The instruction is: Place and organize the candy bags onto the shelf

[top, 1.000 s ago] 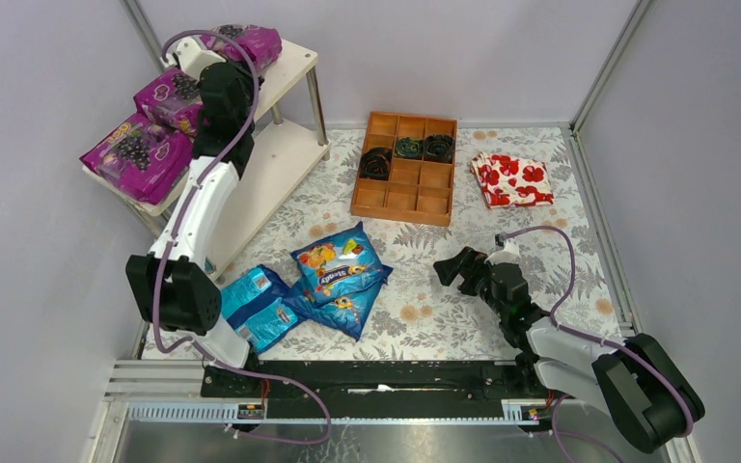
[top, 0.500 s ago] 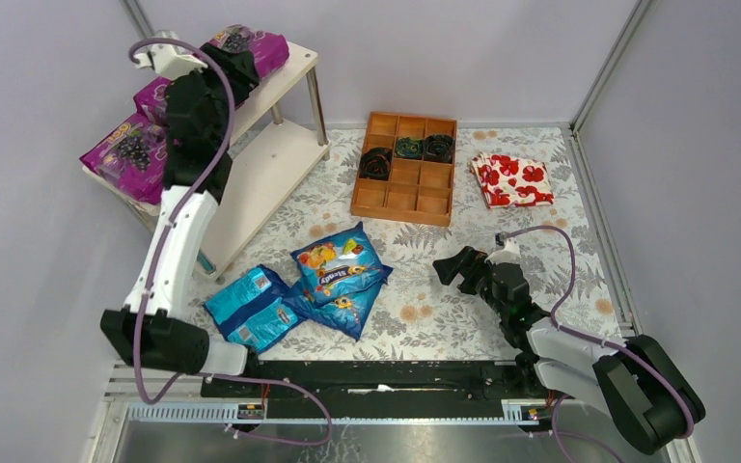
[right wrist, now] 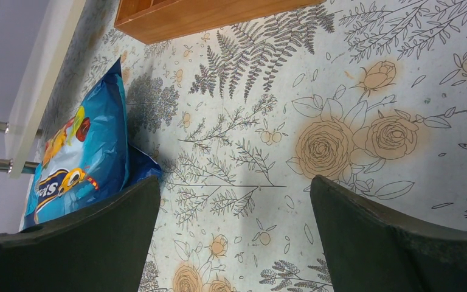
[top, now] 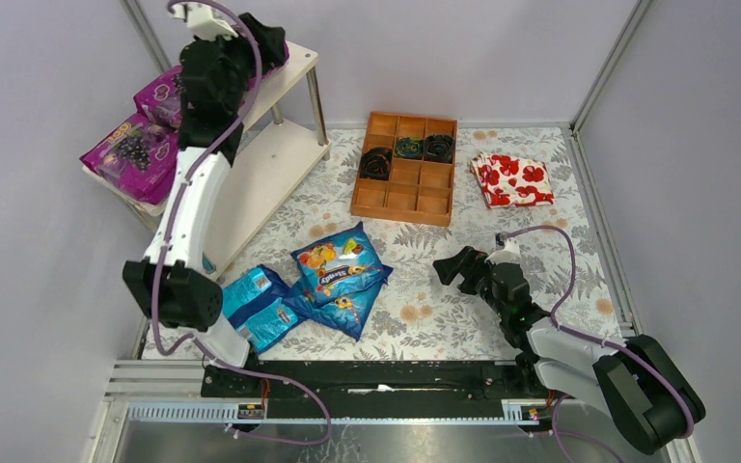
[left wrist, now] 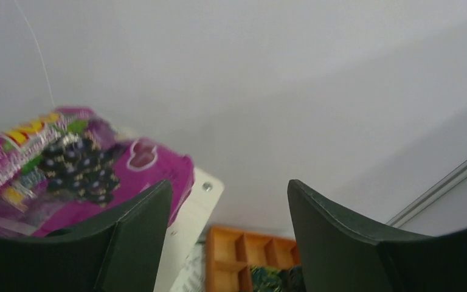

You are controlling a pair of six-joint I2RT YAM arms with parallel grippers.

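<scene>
Two magenta grape candy bags (top: 159,95) (top: 135,152) lie on the left end of the shelf (top: 295,69). A third magenta bag (left wrist: 67,164) lies on the top board, just below and left of my left gripper (left wrist: 228,185). That gripper (top: 265,37) hovers open above the board, nothing between its fingers. In the top view the arm hides most of this bag. Three blue candy bags (top: 340,265) (top: 256,304) (top: 347,311) overlap on the floral tablecloth. My right gripper (top: 455,267) (right wrist: 234,179) stands open and empty just right of them, low over the cloth.
An orange-brown compartment tray (top: 415,198) with dark rolled items sits at the back centre. A folded white cloth with red flowers (top: 511,180) lies to its right. The shelf's lower board (top: 270,174) slopes toward the blue bags. Grey walls close in on both sides.
My left gripper has opened and lifted up and back above the magenta bag on the top board. The right arm has not moved.
</scene>
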